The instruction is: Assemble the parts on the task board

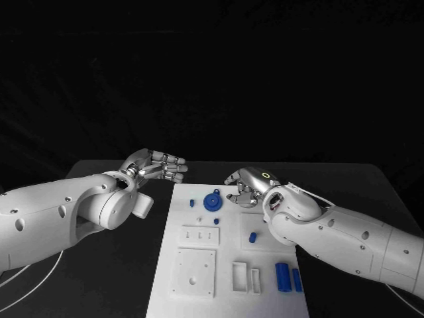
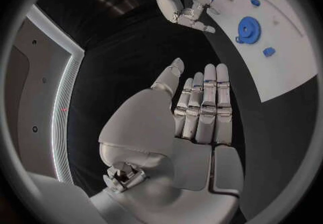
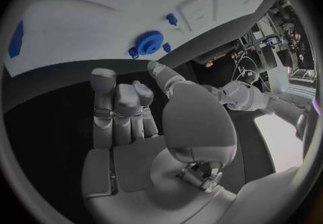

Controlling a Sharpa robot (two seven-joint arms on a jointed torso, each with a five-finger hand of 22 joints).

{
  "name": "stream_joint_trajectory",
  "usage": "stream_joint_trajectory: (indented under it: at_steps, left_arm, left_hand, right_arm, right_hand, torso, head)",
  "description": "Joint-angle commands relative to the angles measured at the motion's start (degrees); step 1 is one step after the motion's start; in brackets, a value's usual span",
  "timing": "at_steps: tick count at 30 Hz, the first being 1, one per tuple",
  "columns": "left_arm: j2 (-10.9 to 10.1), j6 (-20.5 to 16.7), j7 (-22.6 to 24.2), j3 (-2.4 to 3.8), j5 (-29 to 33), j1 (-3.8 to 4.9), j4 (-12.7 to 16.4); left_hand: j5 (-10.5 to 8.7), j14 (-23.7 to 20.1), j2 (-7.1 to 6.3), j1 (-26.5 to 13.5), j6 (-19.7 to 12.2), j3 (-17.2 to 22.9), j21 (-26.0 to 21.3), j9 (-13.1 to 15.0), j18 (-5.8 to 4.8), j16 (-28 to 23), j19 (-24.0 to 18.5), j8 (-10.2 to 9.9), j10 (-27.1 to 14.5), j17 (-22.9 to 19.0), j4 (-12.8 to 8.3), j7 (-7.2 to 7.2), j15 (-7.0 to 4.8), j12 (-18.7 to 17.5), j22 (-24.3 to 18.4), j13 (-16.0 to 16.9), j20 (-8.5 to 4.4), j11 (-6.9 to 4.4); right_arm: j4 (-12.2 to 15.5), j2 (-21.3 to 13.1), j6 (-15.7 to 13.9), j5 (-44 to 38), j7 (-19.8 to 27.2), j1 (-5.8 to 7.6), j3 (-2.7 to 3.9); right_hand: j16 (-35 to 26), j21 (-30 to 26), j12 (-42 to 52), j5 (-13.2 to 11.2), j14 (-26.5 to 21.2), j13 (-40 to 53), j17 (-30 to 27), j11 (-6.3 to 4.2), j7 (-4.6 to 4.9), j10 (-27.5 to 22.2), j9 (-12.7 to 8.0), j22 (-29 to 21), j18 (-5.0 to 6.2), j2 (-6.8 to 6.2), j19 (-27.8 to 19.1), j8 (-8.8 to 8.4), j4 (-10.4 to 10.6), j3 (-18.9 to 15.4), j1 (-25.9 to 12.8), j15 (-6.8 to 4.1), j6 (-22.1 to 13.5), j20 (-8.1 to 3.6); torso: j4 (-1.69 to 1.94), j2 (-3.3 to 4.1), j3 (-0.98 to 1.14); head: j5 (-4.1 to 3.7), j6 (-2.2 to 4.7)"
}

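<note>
- Step: judged pre-grasp; left hand (image 1: 158,165) and right hand (image 1: 252,186) hold nothing, fingers loosely apart, at the task board (image 1: 269,278) far edge.
- Next: likely grasp the blue gear (image 1: 213,201).

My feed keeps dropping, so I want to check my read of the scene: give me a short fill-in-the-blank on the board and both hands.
1. The blue gear lies on the white ____.
2. The left hand holds ____; its fingers are apart.
3. In the head view, the right hand sits at the far end of the task board, just to the ____ of the gear.

Missing words: task board; nothing; right
</note>
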Motion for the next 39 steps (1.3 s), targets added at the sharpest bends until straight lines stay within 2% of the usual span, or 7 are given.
stream_joint_trajectory:
  at_steps: [1, 6, 12, 18, 23, 28, 39]
  left_arm:
    - [0.3, 0.9, 0.5, 0.03, -0.1, 0.01, 0.0]
    - [0.4, 1.0, 0.5, 0.03, -0.1, 0.00, -0.1]
    - [0.5, 1.0, 0.4, 0.03, -0.1, 0.00, -0.2]
    - [0.8, 1.1, 0.4, 0.03, -0.1, -0.01, -0.3]
    - [1.0, 1.3, 0.4, 0.03, -0.1, -0.01, -0.4]
    - [1.1, 1.3, 0.4, 0.03, -0.1, -0.05, -0.5]
    - [1.2, 1.4, 0.4, 0.03, -0.1, -0.11, -0.7]
  left_hand:
    - [-0.14, -0.2, 0.04, -0.6, -0.3, -0.3, -0.4, 0.1, -0.04, 0.1, 0.3, -0.1, -0.4, 0.1, -0.1, 0.01, 0.20, -0.2, 0.0, 0.1, -0.06, 0.00]
    - [-0.14, -0.2, 0.04, -0.6, -0.3, -0.3, -0.4, 0.1, -0.04, 0.1, 0.3, -0.1, -0.4, 0.1, -0.1, 0.01, 0.20, -0.2, 0.0, 0.1, -0.06, 0.00]
    - [-0.14, -0.2, 0.04, -0.6, -0.3, -0.3, -0.4, 0.1, -0.04, 0.1, 0.3, -0.1, -0.4, 0.1, -0.1, 0.01, 0.20, -0.2, 0.0, 0.1, -0.06, 0.00]
    - [-0.14, -0.2, 0.04, -0.6, -0.3, -0.3, -0.4, 0.1, -0.04, 0.1, 0.3, -0.1, -0.4, 0.1, -0.1, 0.01, 0.20, -0.2, 0.0, 0.1, -0.06, 0.00]
    - [-0.14, -0.2, 0.04, -0.6, -0.3, -0.3, -0.4, 0.1, -0.04, 0.1, 0.3, -0.1, -0.4, 0.1, -0.1, 0.01, 0.20, -0.2, 0.0, 0.1, -0.06, 0.00]
    - [-0.14, -0.2, 0.04, -0.6, -0.3, -0.3, -0.4, 0.1, -0.04, 0.1, 0.3, -0.1, -0.4, 0.1, -0.1, 0.01, 0.20, -0.2, 0.0, 0.1, -0.06, 0.00]
    - [-0.14, -0.2, 0.04, -0.6, -0.3, -0.3, -0.4, 0.1, -0.04, 0.1, 0.3, -0.1, -0.4, 0.1, -0.1, 0.01, 0.20, -0.2, 0.0, 0.1, -0.06, 0.00]
  right_arm:
    - [-1.4, 1.3, 4.1, 1.6, 1.1, -0.02, -0.02]
    - [-3.8, 3.3, 4.6, 1.5, 1.2, -0.03, -0.22]
    - [-6.0, 5.2, 5.3, 1.2, 1.2, -0.05, -0.68]
    - [-7.9, 6.8, 6.6, 1.1, 1.2, -0.08, -1.50]
    - [-9.1, 7.6, 7.1, 0.8, 1.1, -0.12, -1.97]
    - [-9.6, 7.9, 7.2, 0.5, 1.0, -0.18, -2.14]
    - [-9.4, 7.5, 7.3, 0.1, 0.6, -0.28, -2.28]
  right_hand:
    - [-0.1, 0.3, 0.2, 3.6, -0.1, 0.1, 0.0, -0.45, 0.01, -0.2, 0.0, 4.3, 0.21, 0.30, 2.3, -0.26, -1.3, 3.1, -0.5, -0.33, -0.9, -0.14]
    - [-0.1, 1.3, 0.0, 8.9, -0.2, 0.2, 0.1, -1.00, -0.18, -0.3, -0.1, 4.5, 0.09, 1.32, 2.0, -0.37, -5.4, 12.8, -3.8, -0.78, -2.2, -0.71]
    - [-0.1, 3.9, -0.1, 11.9, -0.3, 0.4, 0.4, -1.11, -0.38, -0.2, -0.1, 4.5, 0.30, 2.87, 1.0, -0.31, -8.2, 18.8, -6.7, -1.09, -2.3, -0.92]
    - [-0.2, 4.7, -0.2, 11.9, -0.3, 0.5, 0.5, -1.41, -0.49, -0.3, -0.1, 4.4, 0.32, 3.84, 0.6, -0.30, -8.6, 20.2, -7.9, -1.19, -2.1, -1.06]
    - [-0.3, 4.6, -0.2, 10.8, -0.3, 0.6, 0.4, -1.48, -0.48, -0.4, -0.1, 4.3, 0.29, 4.20, 0.5, -0.30, -8.4, 20.6, -8.2, -1.22, -2.2, -1.10]
    - [-0.3, 4.6, -0.2, 10.9, -0.2, 0.6, 0.4, -1.47, -0.48, -0.4, 0.0, 4.3, 0.28, 4.26, 0.5, -0.27, -8.5, 20.8, -8.3, -1.20, -1.7, -1.10]
    - [-0.3, 4.7, -0.2, 11.2, -0.2, 0.7, 0.5, -1.28, -0.36, -0.3, 0.0, 4.3, 0.36, 4.27, 0.5, -0.22, -8.8, 20.8, -8.4, -1.11, -0.6, -1.05]
  torso:
    - [0.18, 0.04, -0.08]
    - [0.27, 0.11, -0.18]
    - [0.51, 0.22, -0.25]
    - [0.49, 0.25, -0.25]
    - [0.93, 0.35, -0.34]
    - [1.19, 0.46, -0.42]
    - [1.14, 0.43, -0.40]
  head:
    - [-0.05, -0.18]
    - [0.10, -0.42]
    - [0.09, -0.57]
    - [0.26, -0.78]
    - [0.27, -1.16]
    - [0.28, -1.22]
    - [0.08, -1.20]
